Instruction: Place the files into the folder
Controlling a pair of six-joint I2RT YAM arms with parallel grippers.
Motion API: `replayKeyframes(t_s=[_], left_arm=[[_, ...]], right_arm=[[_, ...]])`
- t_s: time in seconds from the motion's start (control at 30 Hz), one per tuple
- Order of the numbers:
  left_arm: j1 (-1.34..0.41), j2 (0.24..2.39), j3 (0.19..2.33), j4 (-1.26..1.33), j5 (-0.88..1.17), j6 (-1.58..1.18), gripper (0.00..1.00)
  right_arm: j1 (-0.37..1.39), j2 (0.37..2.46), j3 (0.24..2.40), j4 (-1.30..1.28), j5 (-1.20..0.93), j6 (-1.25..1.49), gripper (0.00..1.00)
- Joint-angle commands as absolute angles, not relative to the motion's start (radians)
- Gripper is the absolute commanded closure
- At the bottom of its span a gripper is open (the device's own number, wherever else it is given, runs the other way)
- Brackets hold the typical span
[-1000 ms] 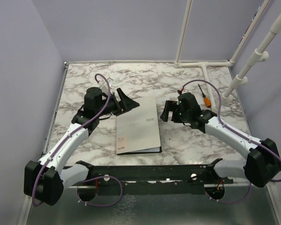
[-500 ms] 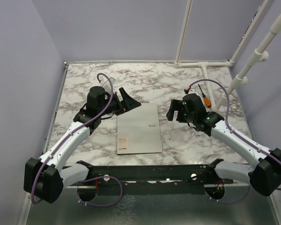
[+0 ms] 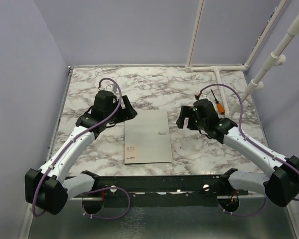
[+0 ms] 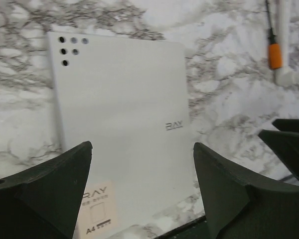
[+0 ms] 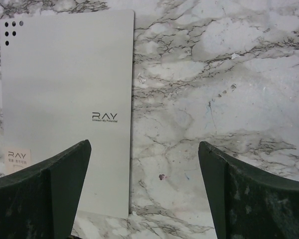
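The folder (image 3: 147,135) lies closed and flat in the middle of the marble table, grey cover up with small printed marks. It also shows in the left wrist view (image 4: 119,109) and the right wrist view (image 5: 65,99). The files are hidden; no white printed sheets show in any view. My left gripper (image 3: 126,111) is open and empty above the folder's far left corner (image 4: 142,149). My right gripper (image 3: 184,118) is open and empty, just right of the folder's right edge (image 5: 143,144).
An orange-handled screwdriver (image 3: 218,103) lies at the back right, also in the left wrist view (image 4: 274,52). White pipes (image 3: 217,69) run along the table's far edge and right side. A black rail (image 3: 159,185) crosses the near edge.
The left gripper has drawn back to the left from the folder's far left corner. The right gripper has moved right, away from the folder's edge. The folder lies still.
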State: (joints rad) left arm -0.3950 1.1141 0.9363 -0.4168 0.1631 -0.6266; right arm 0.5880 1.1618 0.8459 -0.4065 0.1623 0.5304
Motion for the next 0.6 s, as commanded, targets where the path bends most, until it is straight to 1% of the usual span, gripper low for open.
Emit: replayKeyframes(t_s=[0.0,0.27,0.4,0.5,0.57], left_arm=[[-0.399,1.141,0.895,-0.541,-0.088,-0.556,0.16],[-0.399,1.222,0.787,-0.478,-0.118,-0.613,0.19],[-0.398,1.261,0.752,-0.463,-0.173,-0.643,0.25],[-0.396,1.266,0.739,-0.458,-0.209,-0.682,0.32],[-0.396,1.261,0.721,-0.449,-0.244,-0.702,0.36]], right_arm=[[0.591,1.204,0.875,-0.399,0.107,0.51,0.08],[0.592,1.315,0.865,-0.342,0.057,0.502,0.13],[0.591,1.376,0.864,-0.316,0.043,0.513,0.17],[0.591,1.415,0.868,-0.301,0.047,0.519,0.27],[0.591,1.442,0.871,-0.292,0.05,0.52,0.37]])
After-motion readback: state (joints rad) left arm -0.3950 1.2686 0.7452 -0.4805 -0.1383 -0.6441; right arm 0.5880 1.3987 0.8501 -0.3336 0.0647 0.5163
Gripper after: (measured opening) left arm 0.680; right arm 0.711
